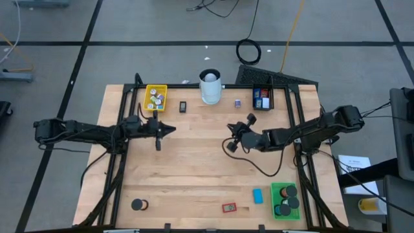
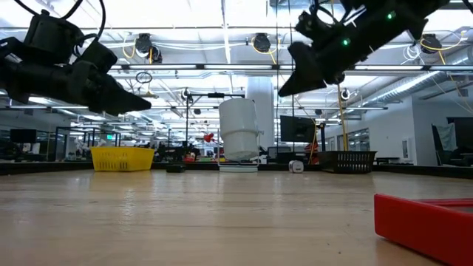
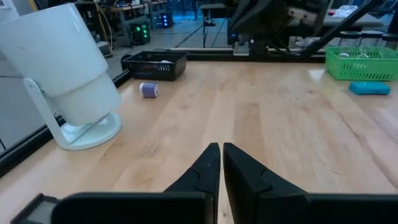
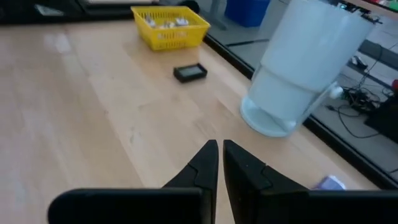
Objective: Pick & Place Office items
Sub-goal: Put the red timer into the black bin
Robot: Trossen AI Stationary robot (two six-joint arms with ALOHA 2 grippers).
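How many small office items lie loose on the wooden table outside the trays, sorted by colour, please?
Black: 2 (small black rectangular piece, black-lidded round jar)
Blue: 1 (flat blue block)
Red: 1 (flat red rectangular piece)
Pale purple: 1 (small pale purple roll)
Total: 5

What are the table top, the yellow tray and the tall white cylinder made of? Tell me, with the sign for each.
Table top: likely wood, matte finish; pale planks with visible grain and seams.
Yellow tray: probably plastic; bright uniform colour, slotted mesh-like walls.
Tall white cylinder: looks like smooth plastic with a soft sheen, on a thin white stand; the material is not certain.
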